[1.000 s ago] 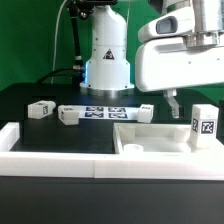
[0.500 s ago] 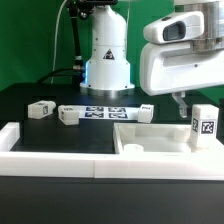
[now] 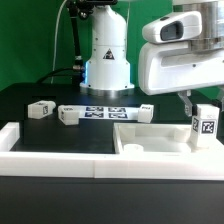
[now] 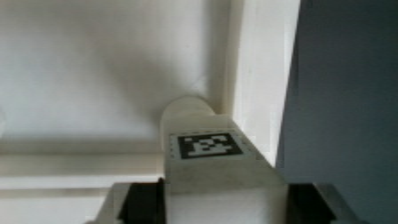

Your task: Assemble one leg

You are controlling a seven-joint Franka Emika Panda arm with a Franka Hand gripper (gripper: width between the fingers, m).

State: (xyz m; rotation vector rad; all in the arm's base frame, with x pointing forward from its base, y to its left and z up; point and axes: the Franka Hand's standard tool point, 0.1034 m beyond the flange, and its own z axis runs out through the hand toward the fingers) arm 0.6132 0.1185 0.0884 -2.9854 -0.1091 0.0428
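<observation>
A leg (image 3: 205, 122) stands upright at the exterior view's right, at the near right corner of the wide flat white panel (image 3: 150, 140), its tag facing the camera. My gripper (image 3: 192, 104) hangs over it, one finger showing just beside the leg's upper part. In the wrist view the leg (image 4: 222, 175) fills the gap between my fingers (image 4: 146, 205), its tag turned towards the camera, and both dark pads lie against its sides. My gripper (image 4: 228, 208) is shut on the leg. The leg's foot is hidden.
Three more legs lie on the black table: one at the exterior view's left (image 3: 41, 109), one beside it (image 3: 69, 115), one near the middle (image 3: 144, 112). The marker board (image 3: 105, 111) lies before the robot base (image 3: 107, 60). A white border rail (image 3: 60, 152) runs along the front.
My gripper is still over the upright leg, and the visible finger has drawn in against it. The leg has not moved.
</observation>
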